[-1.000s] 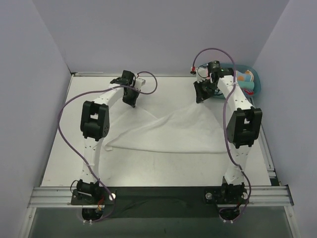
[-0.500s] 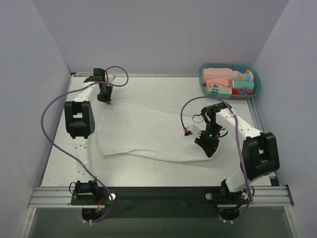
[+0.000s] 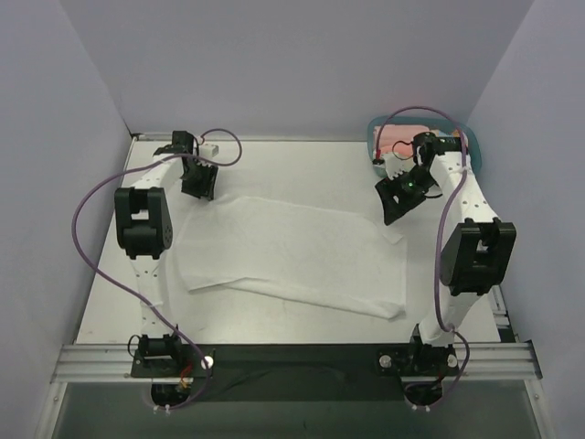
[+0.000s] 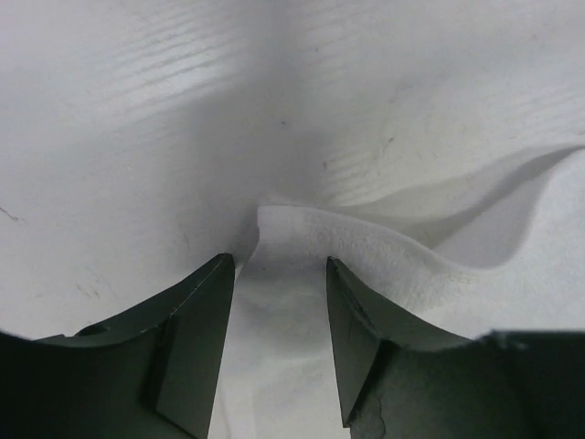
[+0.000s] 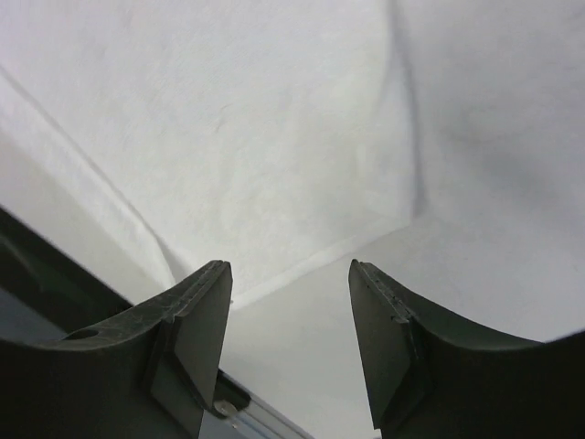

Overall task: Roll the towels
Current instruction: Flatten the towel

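The white towel [image 3: 292,251] lies spread flat on the table [image 3: 274,165]. With jaws apart, the left gripper [image 3: 196,189] straddles the towel's far-left corner. The right gripper [image 3: 395,208], also parted and holding nothing, hovers over its far-right corner.

White towel [image 3: 292,256] spread flat, near edge rumpled.

No readable txt, labels, brand names, nos. or signs in any view. Nothing legible on the white towel [image 3: 292,251] or the teal basket [image 3: 473,144] at back right.
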{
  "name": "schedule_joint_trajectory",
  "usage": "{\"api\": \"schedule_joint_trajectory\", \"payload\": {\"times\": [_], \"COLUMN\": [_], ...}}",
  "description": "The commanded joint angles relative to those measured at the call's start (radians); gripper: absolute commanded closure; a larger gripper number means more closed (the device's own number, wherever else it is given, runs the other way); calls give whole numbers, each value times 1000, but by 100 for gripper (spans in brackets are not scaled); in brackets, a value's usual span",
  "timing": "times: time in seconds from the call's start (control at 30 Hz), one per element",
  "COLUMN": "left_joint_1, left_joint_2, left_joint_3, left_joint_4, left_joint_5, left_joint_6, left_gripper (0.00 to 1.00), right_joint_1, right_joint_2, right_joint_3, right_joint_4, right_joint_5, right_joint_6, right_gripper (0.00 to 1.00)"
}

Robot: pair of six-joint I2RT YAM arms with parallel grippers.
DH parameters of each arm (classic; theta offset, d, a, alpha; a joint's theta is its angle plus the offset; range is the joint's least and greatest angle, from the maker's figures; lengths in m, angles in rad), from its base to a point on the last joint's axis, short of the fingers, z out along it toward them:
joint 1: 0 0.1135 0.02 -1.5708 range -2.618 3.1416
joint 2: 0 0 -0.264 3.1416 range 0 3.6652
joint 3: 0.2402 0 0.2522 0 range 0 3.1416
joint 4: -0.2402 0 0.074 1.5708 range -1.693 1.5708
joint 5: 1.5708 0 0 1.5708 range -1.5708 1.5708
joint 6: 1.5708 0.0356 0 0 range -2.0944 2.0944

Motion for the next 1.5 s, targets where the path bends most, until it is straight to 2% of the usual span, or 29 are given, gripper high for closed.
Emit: {"api": "schedule_joint_trajectory", "payload": {"times": [0.0, 0.1, 0.2, 0.23, 0.4, 0.53, 0.73, 1.03, 1.3, 1.47], "left_joint_1": [17, 17, 48, 48, 50, 46, 48, 48, 50, 50], "left_joint_2": [-70, -81, -82, -82, -76, -72, -59, -52, -52, -38], "left_joint_3": [-23, -20, -10, -5, -3, 3, 21, 35, 35, 44], "left_joint_4": [-48, -48, -57, -63, -74, -74, -82, -85, -91, -93], "left_joint_5": [93, 100, 108, 107, 102, 102, 102, 97, 93, 97], "left_joint_6": [22, 17, 20, 21, 22, 16, 11, 10, 19, 14], "left_gripper": [42, 36, 34, 33, 33, 33, 33, 33, 32, 32], "right_joint_1": [-58, -59, -59, -59, 12, 72, 76, 73, 64, 63], "right_joint_2": [109, 156, 157, 150, 35, 1, 80, 189, 160, 180], "right_joint_3": [94, 107, 73, 31, -166, -284, -252, -197, -203, -200], "right_joint_4": [62, 125, 142, 148, 255, 349, 404, 374, 345, 345], "right_joint_5": [11, 105, 122, 126, 252, 356, 442, 412, 381, 411], "right_joint_6": [291, 360, 318, 306, 221, 206, 253, 249, 224, 209], "right_gripper": [47, 49, 49, 49, 64, 66, 67, 67, 57, 69]}}
